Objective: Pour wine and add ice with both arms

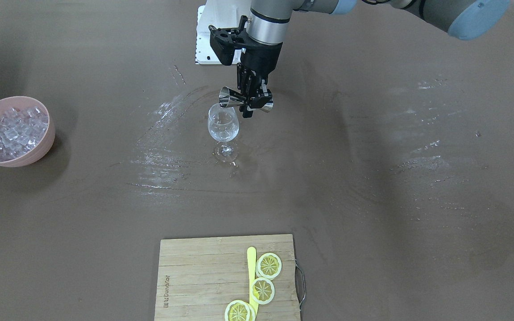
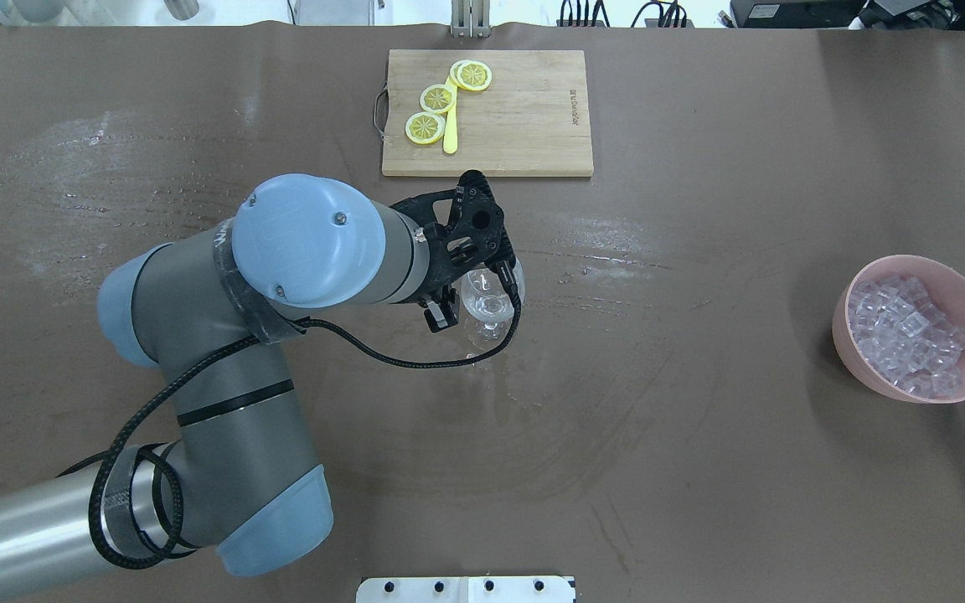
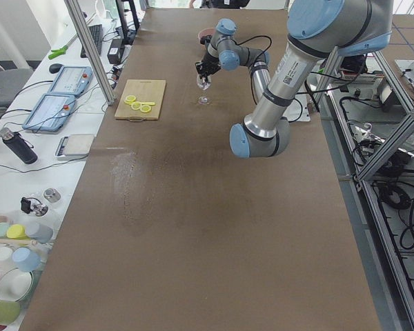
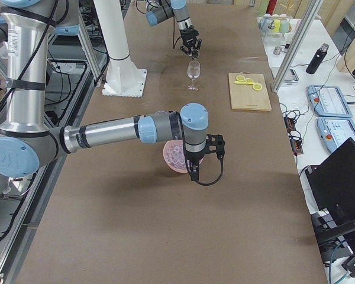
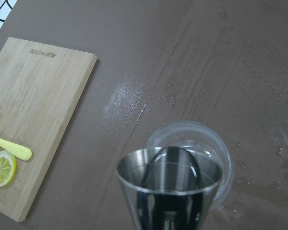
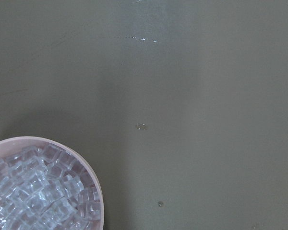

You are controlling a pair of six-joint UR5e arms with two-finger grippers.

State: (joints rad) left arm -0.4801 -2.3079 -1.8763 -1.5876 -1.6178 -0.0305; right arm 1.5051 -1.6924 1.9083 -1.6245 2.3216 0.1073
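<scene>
Left gripper (image 1: 251, 103): fingers clamped on the waist of steel jigger (image 1: 227, 97), tipped sideways, mouth over wine glass (image 1: 223, 127) just below; glass contents hard to make out. Right gripper (image 4: 192, 170): fingers indistinct, spread cannot be told; hangs over pink bowl (image 1: 43, 147) holding ice (image 1: 14, 131), bowl partly hidden beneath.
</scene>
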